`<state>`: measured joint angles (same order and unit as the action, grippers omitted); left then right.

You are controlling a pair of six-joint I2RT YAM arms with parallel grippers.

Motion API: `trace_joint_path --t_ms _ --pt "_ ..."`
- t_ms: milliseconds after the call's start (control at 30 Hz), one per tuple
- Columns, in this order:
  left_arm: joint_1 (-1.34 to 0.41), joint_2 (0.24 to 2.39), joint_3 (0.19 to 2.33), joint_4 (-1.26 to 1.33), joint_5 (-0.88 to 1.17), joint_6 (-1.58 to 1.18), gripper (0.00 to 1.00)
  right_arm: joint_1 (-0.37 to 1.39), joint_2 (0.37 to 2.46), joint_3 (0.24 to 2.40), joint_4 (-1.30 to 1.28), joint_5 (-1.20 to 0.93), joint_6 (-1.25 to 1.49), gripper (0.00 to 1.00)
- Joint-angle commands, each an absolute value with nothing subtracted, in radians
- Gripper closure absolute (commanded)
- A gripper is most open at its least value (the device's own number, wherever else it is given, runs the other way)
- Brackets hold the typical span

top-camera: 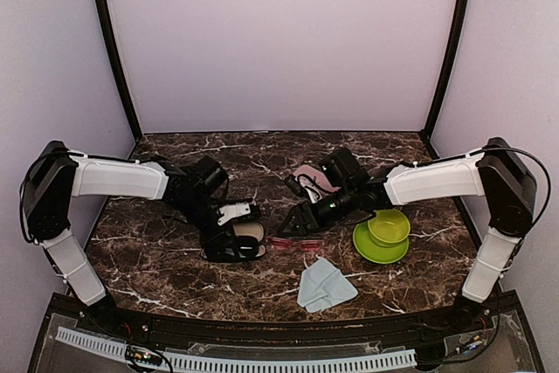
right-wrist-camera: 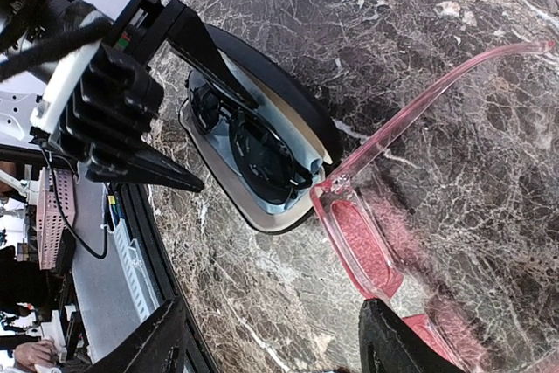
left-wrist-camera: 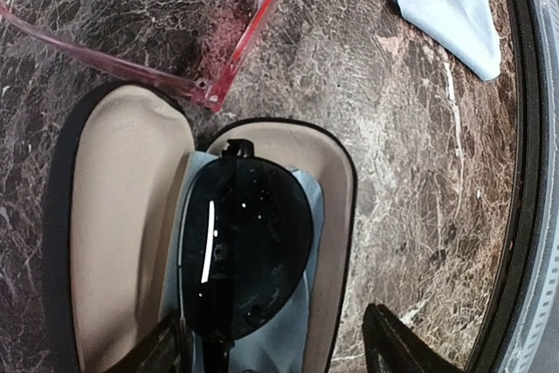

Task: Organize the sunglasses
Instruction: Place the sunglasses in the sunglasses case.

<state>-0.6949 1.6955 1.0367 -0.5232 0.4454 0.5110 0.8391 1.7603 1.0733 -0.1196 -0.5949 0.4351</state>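
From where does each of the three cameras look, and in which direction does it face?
Top external: above and behind the left arm and right arm, facing down over the marble table; both arms show.
Left wrist: on the left arm, facing down at black sunglasses in the open black case; left hand frames the bottom edge.
Right wrist: on the right arm, facing slantwise across red-pink sunglasses; right hand at the bottom.
Shared: both wrist views show the black case and both pairs of sunglasses.
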Motion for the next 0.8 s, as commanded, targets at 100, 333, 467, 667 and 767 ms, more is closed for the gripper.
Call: trace_joint_path --t_ms 100,333,467,667,767 --pt "-0.740 1.643 0.993 -0.512 0.415 0.511 0.28 0.847 1.763 1.083 -0.090 -0.600 0.447 0.32" --pt "-0.781 1.624 0.984 -0.488 0.352 0.512 0.26 0.849 1.765 1.083 -0.085 -0.604 0.452 0.32" --pt "-0.797 1.619 0.976 -0.474 0.324 0.511 0.25 0.850 1.764 1.083 -0.085 -0.604 0.453 0.32" --pt "-0.813 1.614 0.958 -0.459 0.285 0.509 0.20 0.854 1.764 1.084 -0.086 -0.606 0.453 0.33" --pt "-0.823 1.599 0.943 -0.431 0.253 0.509 0.20 0.853 1.766 1.087 -0.086 -0.606 0.454 0.33"
